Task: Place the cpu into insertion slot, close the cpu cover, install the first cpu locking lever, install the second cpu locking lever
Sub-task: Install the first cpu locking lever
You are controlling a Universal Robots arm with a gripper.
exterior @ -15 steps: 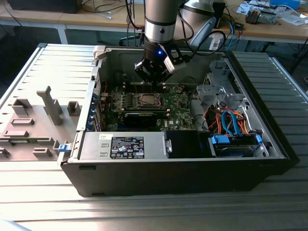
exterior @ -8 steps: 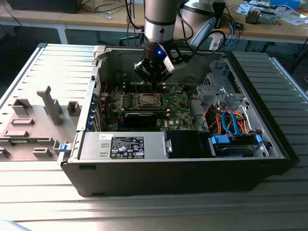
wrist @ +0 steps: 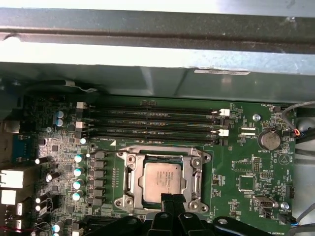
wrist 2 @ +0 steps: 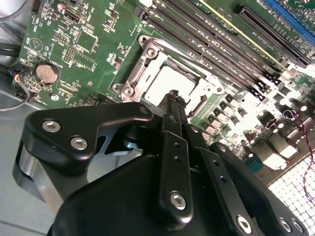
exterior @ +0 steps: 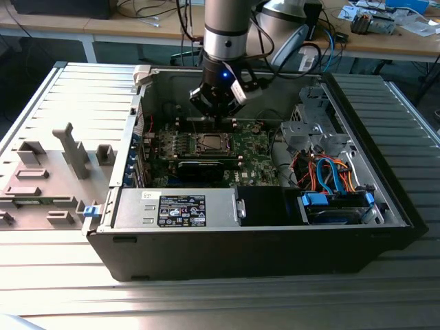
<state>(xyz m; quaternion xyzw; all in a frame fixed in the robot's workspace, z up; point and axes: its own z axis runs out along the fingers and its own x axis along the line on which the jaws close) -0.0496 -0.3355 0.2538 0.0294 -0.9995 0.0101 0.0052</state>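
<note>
Matt silver metal cpu (wrist: 162,180) sits in a shiny metal-framed insertion slot (wrist: 129,179); the claw (wrist 2: 173,96) is glossy black.

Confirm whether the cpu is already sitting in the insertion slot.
Yes: in the first wrist view the cpu lies flat, silver face up, inside the insertion slot, with the hand at its edge.
</note>
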